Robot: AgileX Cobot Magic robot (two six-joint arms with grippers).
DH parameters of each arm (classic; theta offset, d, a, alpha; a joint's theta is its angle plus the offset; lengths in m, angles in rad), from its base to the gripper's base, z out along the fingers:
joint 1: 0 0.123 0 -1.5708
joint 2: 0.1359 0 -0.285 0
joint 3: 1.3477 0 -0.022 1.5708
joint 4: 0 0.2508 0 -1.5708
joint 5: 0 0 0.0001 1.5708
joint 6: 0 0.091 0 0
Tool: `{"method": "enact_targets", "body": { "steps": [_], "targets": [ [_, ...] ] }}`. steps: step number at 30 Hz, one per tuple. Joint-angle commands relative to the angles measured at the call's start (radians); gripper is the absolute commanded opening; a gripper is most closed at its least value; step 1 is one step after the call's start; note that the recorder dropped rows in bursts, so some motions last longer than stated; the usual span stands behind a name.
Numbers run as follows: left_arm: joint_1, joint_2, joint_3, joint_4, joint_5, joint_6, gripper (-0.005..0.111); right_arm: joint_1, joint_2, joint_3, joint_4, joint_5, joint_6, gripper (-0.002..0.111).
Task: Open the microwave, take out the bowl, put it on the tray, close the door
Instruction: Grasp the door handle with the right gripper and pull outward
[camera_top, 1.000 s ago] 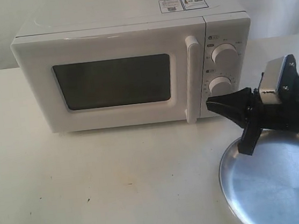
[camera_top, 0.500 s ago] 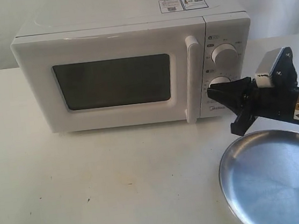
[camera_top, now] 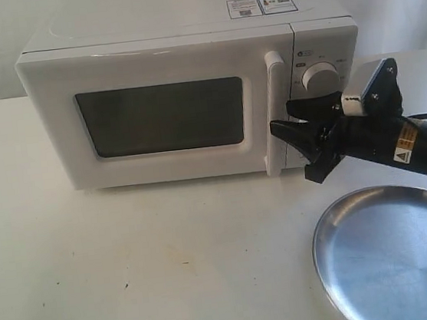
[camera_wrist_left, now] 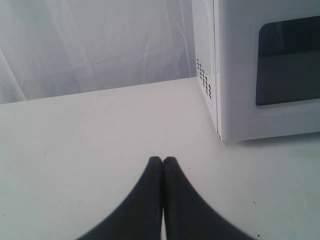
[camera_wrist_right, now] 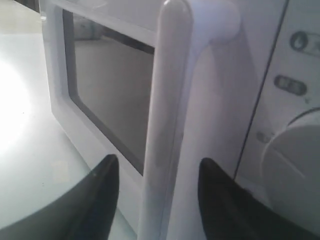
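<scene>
The white microwave [camera_top: 163, 57] stands at the back of the table with its door [camera_top: 163, 127] closed. My right gripper [camera_top: 280, 117] is open at the tall white bar handle [camera_top: 274, 83]. In the right wrist view the handle [camera_wrist_right: 167, 110] runs between the two spread fingers of the right gripper [camera_wrist_right: 159, 161], which do not press on it. The steel tray [camera_top: 399, 262] lies at the front right, below the right arm. My left gripper [camera_wrist_left: 163, 160] is shut on nothing, over the table beside the microwave's side wall [camera_wrist_left: 204, 45]. The bowl is hidden.
The upper knob [camera_top: 320, 77] shows on the control panel; the lower knob is behind my right gripper. A white curtain hangs behind the table [camera_top: 132, 262]. The tray runs off the frame's right edge.
My right gripper has moved up and to the left, from just above the tray's rim to the door handle, and has opened. The door has not moved.
</scene>
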Motion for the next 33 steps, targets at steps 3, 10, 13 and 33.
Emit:
{"method": "enact_targets", "body": {
  "steps": [3,10,13,33],
  "targets": [
    [-0.002,-0.002,-0.003,-0.005,0.001,0.000,0.000,0.059,0.002,-0.041,-0.020,0.029,0.024,0.043],
    [-0.002,-0.002,-0.003,-0.005,0.001,0.000,0.000,0.073,0.002,-0.041,0.002,0.083,0.015,0.000],
    [-0.002,-0.002,-0.003,-0.005,0.001,0.000,0.000,0.073,0.002,-0.041,-0.025,0.063,0.014,0.000],
    [-0.002,-0.002,-0.003,-0.005,0.001,0.000,0.000,0.084,-0.117,-0.037,-0.537,-0.020,0.148,0.000]
  ]
}}
